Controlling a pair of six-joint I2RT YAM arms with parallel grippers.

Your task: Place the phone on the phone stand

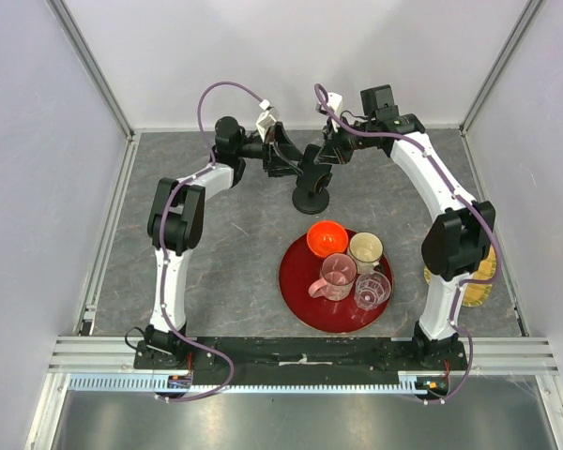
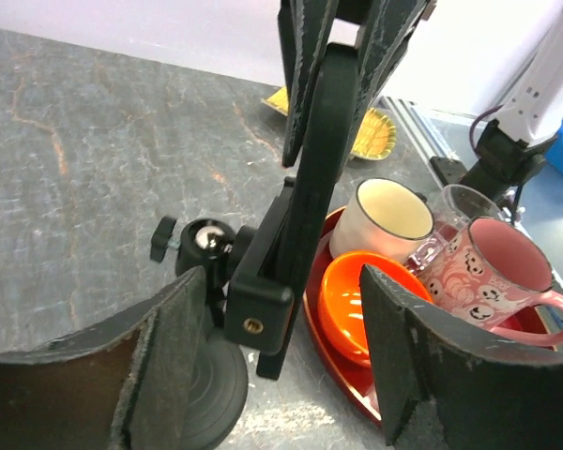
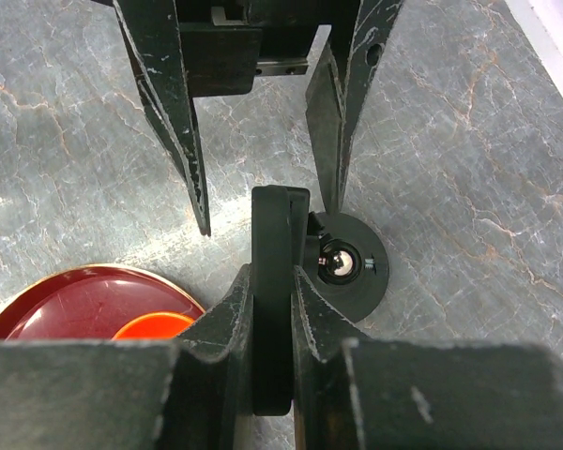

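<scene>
Convergence is what the top view gives: the left pincer (image 1: pixel 289 164) and the right pincer (image 1: pixel 327 159) meet from opposite sides directly above the one phone stand (image 1: pixel 311 199), whose round base sits on the grey counter (image 1: pixel 216 272) just beyond a red tray (image 1: pixel 296 281). The black parts between them cannot be told apart from here. The tray carries four vessels: one orange bowl (image 1: pixel 327 238), one cream cup (image 1: pixel 365 249), one pink mug (image 1: pixel 338 272) and one clear glass (image 1: pixel 372 289). From the left wrist, the one phone (image 2: pixel 324 159) stands on edge, its long axis running up and leaning slightly. Its lower end is at the stand's cradle, apparently seated there, and its upper end is gripped from above by the right pincer. The left pincer's own fingers are spread, one on each side of the cradle, with a gap showing on both sides. From the right wrist, the right pincer is pressed onto the phone's two faces, and the thin edge points away toward the spread left fingers beyond, with the stand's base just right of it. The right arm is therefore the nearer one, and letting go seems to depend on the phone staying in line with the cradle.
</scene>
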